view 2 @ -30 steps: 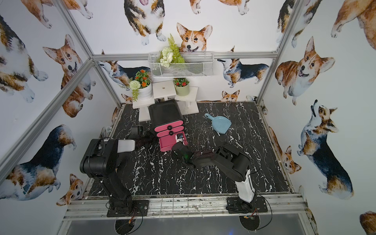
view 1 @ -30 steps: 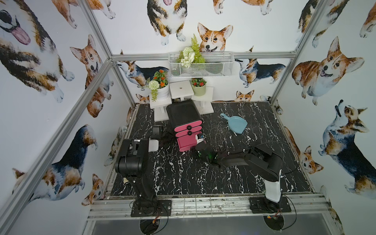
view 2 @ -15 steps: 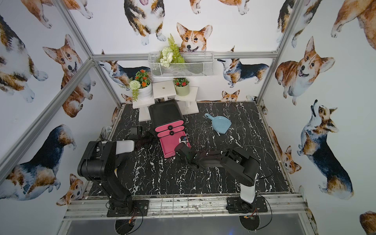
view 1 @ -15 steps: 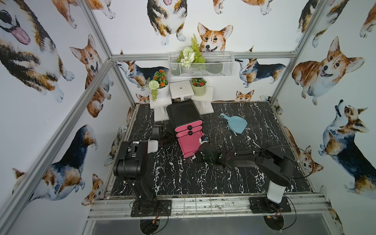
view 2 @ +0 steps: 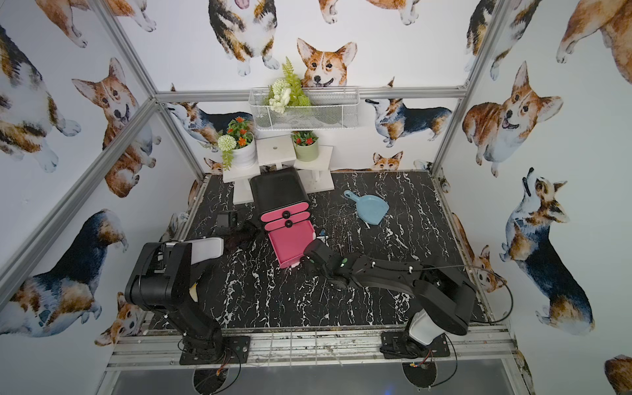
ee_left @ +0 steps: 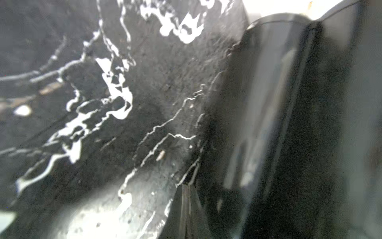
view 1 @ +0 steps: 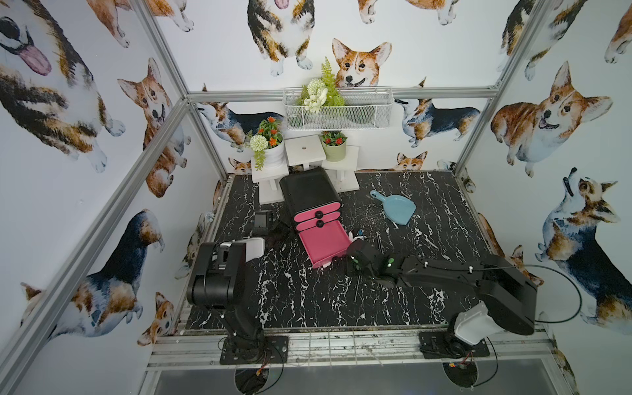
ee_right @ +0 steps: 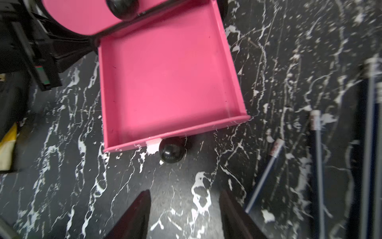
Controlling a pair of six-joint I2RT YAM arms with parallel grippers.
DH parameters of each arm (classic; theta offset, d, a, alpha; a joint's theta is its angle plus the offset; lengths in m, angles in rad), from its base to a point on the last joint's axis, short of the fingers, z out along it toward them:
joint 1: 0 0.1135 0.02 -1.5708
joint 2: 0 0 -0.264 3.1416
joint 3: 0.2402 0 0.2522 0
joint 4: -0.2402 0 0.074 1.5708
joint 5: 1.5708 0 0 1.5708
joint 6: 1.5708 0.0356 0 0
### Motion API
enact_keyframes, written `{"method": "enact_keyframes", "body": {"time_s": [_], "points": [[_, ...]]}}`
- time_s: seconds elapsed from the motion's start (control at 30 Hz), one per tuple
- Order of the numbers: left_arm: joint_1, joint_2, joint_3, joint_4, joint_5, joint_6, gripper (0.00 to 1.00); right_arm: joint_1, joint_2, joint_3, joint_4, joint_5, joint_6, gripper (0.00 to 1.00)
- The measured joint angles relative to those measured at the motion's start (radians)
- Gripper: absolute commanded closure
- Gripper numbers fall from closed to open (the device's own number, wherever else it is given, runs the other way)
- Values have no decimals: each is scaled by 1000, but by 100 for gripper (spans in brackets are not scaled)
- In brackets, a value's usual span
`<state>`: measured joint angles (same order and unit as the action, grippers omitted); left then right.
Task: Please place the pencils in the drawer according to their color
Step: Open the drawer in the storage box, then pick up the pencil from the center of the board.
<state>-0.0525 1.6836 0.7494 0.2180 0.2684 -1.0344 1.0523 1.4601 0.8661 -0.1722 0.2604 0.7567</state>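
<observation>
- Nearest the front edge of the desk (view 1: 307, 307), your right end effector (ee_right: 185, 193) hovers just short of the knob (ee_right: 171, 152). Its jaws are parted about halfway and hold nothing. I judge it has let the knob go because the pull is done.
- The bottom drawer (ee_right: 165, 78) stands drawn well out of the drawer chest (view 1: 309, 189) toward the front edge. Its pink floor is bare and open to the top, so pencils can be dropped in from above.
- The pencils (ee_right: 266, 171) lie flat on the desk just beside the bottom drawer's right wall, and none is inside yet. Blur hides most of their colours, so check each one before you sort.
- Your left end effector (view 1: 282, 234) is closed tight on nothing I can see, low against the chest's left side. It probably braces the chest so the pull does not drag it along.
- Farther back, toward the back right corner, the blue dustpan (view 1: 396, 208) lies apart from all this.
- A second ago the bottom drawer was already partly pulled out; now it is out somewhat farther.
- Your right arm was folded close to the chest then. Now it stretches low, with its end effector nearer the front edge and its jaws wider.
- The left arm and the chest sit where they did.
</observation>
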Motion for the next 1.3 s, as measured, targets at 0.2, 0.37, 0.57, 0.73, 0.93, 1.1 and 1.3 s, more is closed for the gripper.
{"method": "enact_keyframes", "body": {"time_s": [0.2,0.37,0.57,0.73,0.93,1.1,1.3], "points": [[3,-121,-68,-19,-60,-3,97,-152,-172,5,-271,-1,13,54],[12,-206,-98,-54,-122,-5,89,-312,-207,-3,-424,-78,0,58],[13,-288,-125,-80,-176,-5,74,-394,-129,-2,-489,-189,-64,64],[13,-327,-133,-102,-209,-4,66,-404,-18,27,-488,-240,-105,69],[13,-325,-141,-113,-217,0,71,-412,103,67,-460,-261,-129,78],[13,-319,-144,-112,-217,3,72,-418,156,68,-449,-260,-130,83],[13,-312,-144,-109,-217,8,75,-433,185,53,-415,-262,-130,81]]}}
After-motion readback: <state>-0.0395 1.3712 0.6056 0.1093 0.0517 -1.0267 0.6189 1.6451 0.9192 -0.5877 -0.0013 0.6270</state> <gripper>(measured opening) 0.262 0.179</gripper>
